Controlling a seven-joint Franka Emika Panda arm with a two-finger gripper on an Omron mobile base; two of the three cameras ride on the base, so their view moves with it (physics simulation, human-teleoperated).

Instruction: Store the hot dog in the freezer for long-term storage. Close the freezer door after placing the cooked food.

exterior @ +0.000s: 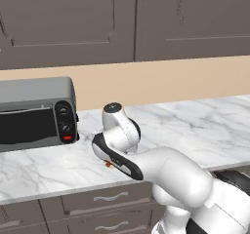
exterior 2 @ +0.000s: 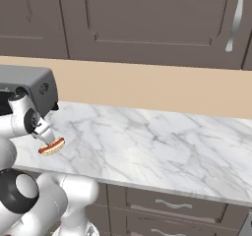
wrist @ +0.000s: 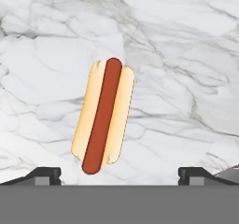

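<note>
The hot dog [wrist: 103, 115], a tan bun with a red-brown sausage along its middle, lies flat on the white marble counter [wrist: 186, 55]. In the right base view the hot dog [exterior 2: 51, 146] rests near the counter's front edge, just right of the toaster oven. A sliver of the hot dog [exterior: 108, 165] peeks out from under my hand in the left base view. My gripper [wrist: 120, 174] hovers right over it, open, with its two dark fingertips [wrist: 44, 174] spread wider than the bun and nothing between them. The gripper [exterior 2: 47, 138] points down at the bun. The freezer and its door are out of view.
A grey toaster oven [exterior: 36, 113] stands on the counter to the left, close to my hand, and shows again as the toaster oven [exterior 2: 29, 85]. Dark wall cabinets [exterior 2: 147, 18] hang above. Drawers [exterior 2: 172, 203] run under the counter [exterior 2: 162, 146], which stretches to the right.
</note>
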